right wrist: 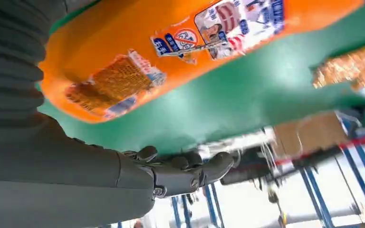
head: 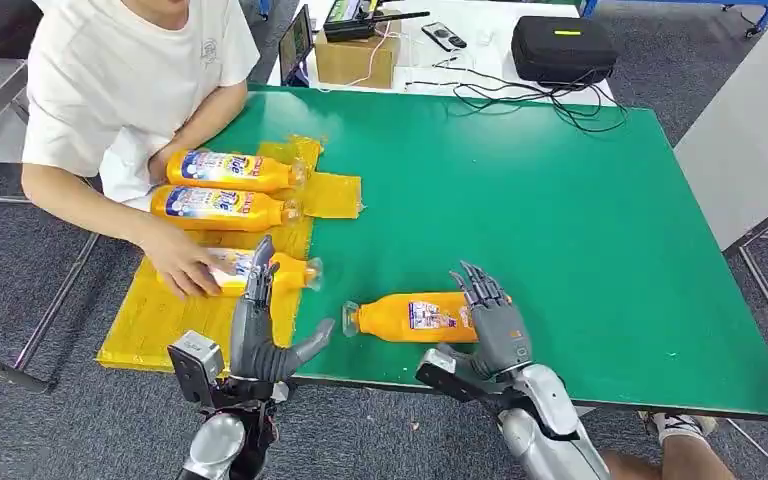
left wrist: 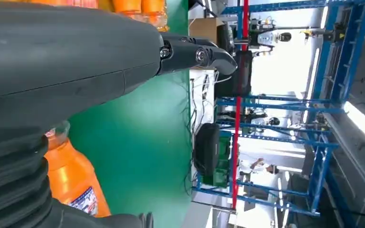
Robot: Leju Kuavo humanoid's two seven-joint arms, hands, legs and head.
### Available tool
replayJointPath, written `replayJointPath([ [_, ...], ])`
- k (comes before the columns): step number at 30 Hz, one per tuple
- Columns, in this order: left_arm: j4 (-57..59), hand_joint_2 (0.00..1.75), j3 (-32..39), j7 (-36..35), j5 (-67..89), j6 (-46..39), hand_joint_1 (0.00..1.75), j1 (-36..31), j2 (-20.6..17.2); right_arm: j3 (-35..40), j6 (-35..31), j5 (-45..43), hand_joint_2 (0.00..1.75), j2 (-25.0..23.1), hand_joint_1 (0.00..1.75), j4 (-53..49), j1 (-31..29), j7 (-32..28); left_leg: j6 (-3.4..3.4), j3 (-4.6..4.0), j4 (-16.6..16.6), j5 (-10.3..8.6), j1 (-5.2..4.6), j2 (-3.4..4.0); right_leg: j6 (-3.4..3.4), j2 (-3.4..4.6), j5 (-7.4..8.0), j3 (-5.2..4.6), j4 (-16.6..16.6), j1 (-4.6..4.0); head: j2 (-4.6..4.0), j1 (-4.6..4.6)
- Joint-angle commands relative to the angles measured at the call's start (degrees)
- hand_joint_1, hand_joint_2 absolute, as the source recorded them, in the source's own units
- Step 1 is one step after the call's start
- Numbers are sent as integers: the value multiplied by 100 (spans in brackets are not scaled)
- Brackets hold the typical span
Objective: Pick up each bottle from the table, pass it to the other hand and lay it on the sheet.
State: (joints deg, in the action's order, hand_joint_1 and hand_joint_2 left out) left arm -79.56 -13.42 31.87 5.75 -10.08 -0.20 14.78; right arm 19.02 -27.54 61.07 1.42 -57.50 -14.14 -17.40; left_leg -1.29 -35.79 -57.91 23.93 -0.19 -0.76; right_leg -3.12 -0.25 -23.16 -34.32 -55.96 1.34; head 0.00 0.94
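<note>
Nearby, orange bottle [head: 415,317] on its side – clear cap, colourful label

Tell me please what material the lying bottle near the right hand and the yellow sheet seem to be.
Bottle: probably glossy orange plastic, with a printed label and a clear cap. Sheet: seemingly thin translucent yellow plastic film; it wrinkles and shines.

— What's carrying everything?

— A green table [head: 560,210]. A yellow sheet [head: 160,310] covers its left end, hanging a little over the near edge, I think.

— And straight on the green?

— One orange bottle [head: 410,317] on its side near the front edge, cap toward the sheet.

— On the sheet?

— Three more bottles [head: 225,207] lying flat, caps toward the table's middle.
</note>
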Motion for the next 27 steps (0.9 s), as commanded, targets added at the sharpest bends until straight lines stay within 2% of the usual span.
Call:
replayJointPath([
  [1, 603, 175, 63, -72, 22, -33, 0, -450, 3, 462, 690, -174, 175, 54, 0, 1989, -1382, 85, 8, 24, 1, 7, 4, 19, 14, 15, -1, 20, 4, -6, 0, 0],
  [5, 622, 175, 66, -84, 11, -57, 0, -463, -4, 619, 1070, -160, 175, 41, 0, 2335, -1595, 202, 8, 23, 2, 6, 3, 19, 15, 15, -1, 18, 2, -5, 0, 2],
  [9, 525, 175, 106, -200, 41, -71, 0, -338, -69, 1018, 2019, -53, 175, 116, 0, 2838, -1890, 839, 10, 34, -1, 15, 6, 28, 18, 23, -6, 27, 1, -9, 0, 2],
  [14, 522, 175, 130, -187, 41, -73, 0, -312, -87, 1076, 2099, -35, 175, 144, 0, 2897, -1910, 861, 12, 59, 7, 12, 13, 28, 22, 15, -6, 55, 15, -17, 0, 2],
  [18, 606, 175, 157, -235, 21, 0, 0, -343, -73, 1345, 2492, -33, 175, 211, 0, 3116, -2041, 909, 7, 59, 5, 2, 9, 13, 17, 9, -1, 53, 15, -11, 0, 0],
  [19, 668, 175, 164, -238, 21, 11, 0, -369, -83, 1412, 2551, -35, 175, 228, 21, 3193, -2080, 904, 4, 55, 4, 2, 6, 17, 12, 14, 0, 49, 13, -7, 0, 0],
  [20, 726, 175, 166, -238, 20, 17, 0, -391, -81, 1495, 2636, -49, 175, 238, 150, 3300, -2146, 913, 7, 61, 6, 2, 10, 20, 18, 15, 2, 55, 18, -12, 0, 0],
  [21, 785, 175, 172, -258, 7, 37, 0, -417, -81, 1549, 2716, -43, 175, 256, 175, 3369, -2198, 903, 6, 63, 6, 2, 6, 20, 16, 15, 3, 54, 15, -8, 0, 0],
  [25, 907, 175, 184, -265, -17, 75, 0, -464, -80, 1687, 2942, -71, 175, 278, 175, 3494, -2313, 791, 8, 93, 10, -3, 7, 13, 21, 2, 5, 65, 20, -10, 0, 0],
  [27, 949, 175, 165, -262, -18, 101, 0, -476, -87, 1675, 3120, -288, 175, 282, 175, 3527, -2338, 444, 13, 103, 8, -1, 10, 11, 24, 0, 5, 48, 23, -13, 0, 0],
])
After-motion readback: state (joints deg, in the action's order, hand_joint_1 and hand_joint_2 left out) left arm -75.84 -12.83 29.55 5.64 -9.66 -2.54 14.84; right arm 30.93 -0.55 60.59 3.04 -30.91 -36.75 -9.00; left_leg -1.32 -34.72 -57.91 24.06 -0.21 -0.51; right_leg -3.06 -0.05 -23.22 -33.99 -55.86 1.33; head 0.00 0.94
